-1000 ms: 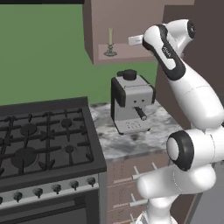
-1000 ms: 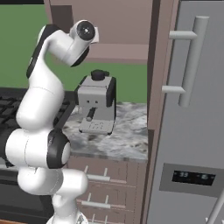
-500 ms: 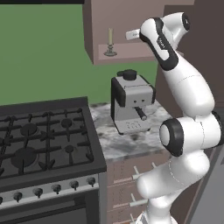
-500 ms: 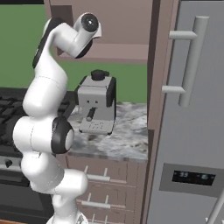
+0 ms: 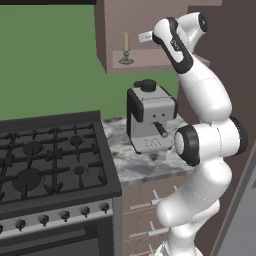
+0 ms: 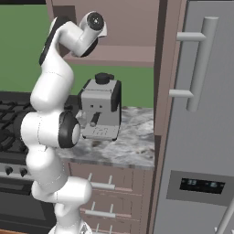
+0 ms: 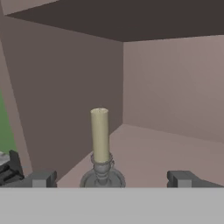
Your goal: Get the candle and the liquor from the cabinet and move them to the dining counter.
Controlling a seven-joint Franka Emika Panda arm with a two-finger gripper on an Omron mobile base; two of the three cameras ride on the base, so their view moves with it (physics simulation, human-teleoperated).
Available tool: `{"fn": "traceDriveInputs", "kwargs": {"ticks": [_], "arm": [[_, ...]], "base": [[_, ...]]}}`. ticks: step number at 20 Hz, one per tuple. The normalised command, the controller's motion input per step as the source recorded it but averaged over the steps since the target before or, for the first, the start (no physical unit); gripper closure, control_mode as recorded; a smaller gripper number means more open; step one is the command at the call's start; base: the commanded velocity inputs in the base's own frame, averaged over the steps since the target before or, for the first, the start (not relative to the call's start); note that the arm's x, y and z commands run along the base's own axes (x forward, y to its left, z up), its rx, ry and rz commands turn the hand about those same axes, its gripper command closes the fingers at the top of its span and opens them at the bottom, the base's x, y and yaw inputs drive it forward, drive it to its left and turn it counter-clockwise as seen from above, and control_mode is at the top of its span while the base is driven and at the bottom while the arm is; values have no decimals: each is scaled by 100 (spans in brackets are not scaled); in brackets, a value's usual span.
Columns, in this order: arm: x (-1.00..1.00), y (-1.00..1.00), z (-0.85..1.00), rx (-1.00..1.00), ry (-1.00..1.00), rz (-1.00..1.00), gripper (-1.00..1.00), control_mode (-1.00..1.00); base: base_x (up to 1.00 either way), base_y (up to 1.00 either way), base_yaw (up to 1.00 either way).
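The candle point(image 5: 126, 46) is a pale cream taper in a small grey candlestick. It stands upright at the front left of the open cabinet's point(image 5: 150, 17) shelf. My gripper point(image 5: 145, 36) is open, level with the candle and just to its right. In the hand view the candle point(image 7: 100, 136) stands close ahead, centred between my two spread fingertips point(image 7: 42, 178), and my gripper point(image 7: 111, 178) holds nothing. The cabinet point(image 7: 175, 87) behind it is bare as far as that view reaches. The liquor and the dining counter are out of view.
A coffee machine point(image 5: 150, 120) stands on the small marbled worktop point(image 5: 137, 167) directly under the cabinet. A black gas stove point(image 5: 50, 160) lies to its left and a tall steel fridge point(image 6: 201, 114) to its right. Drawers point(image 6: 105, 196) sit below the worktop.
The arm has straightened upward and the hand has crept a little up and left toward the candle. The jaws stay open and the candle has not moved.
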Motion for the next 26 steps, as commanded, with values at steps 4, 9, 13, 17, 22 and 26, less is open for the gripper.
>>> {"fn": "traceDriveInputs", "kwargs": {"ticks": [4, 9, 13, 17, 22, 26], "arm": [[22, 5, 0, 0, 0, 0, -100, -100], [24, 6, 0, 0, 0, 0, -100, -100], [18, 6, 0, 0, 0, 0, -100, -100], [16, 11, -7, 0, 0, 0, -100, -100], [9, 0, -15, 0, -1, 0, -100, -100], [16, 0, -12, 0, -2, 0, -100, -100]], "base": [[0, 0, 0], [0, 0, 0], [0, 0, 0], [0, 0, 0], [0, 0, 0], [0, 0, 0]]}}
